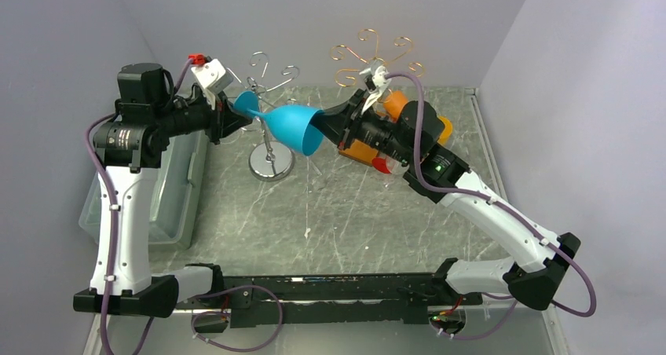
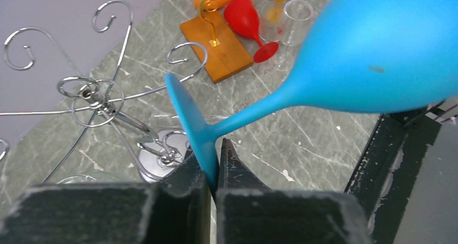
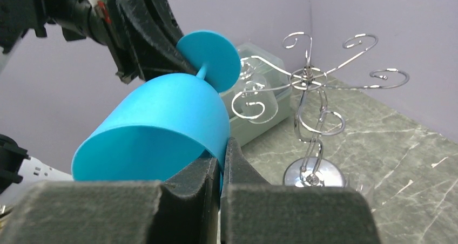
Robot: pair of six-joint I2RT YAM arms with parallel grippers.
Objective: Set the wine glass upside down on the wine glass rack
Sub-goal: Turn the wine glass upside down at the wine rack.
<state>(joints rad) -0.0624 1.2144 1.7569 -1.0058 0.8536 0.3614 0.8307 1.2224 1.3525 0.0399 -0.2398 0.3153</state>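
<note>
**Three views, one shared glass**

From the top view we look down from above and behind the arm bases, far enough back to take in the whole grey marbled tabletop (image 1: 353, 214). Our left wrist camera sits close behind its own black fingers (image 2: 183, 201) and faces across the table toward the orange-brown wooden board (image 2: 229, 55). Our right wrist camera, equally close, faces the opposite way. All three share the matte blue wine glass (image 1: 294, 127) and the silver wire glass rack (image 3: 318, 174).

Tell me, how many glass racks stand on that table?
2: a silver rack mid-table, and a copper rack behind the right arm, its base partly hidden.
</note>
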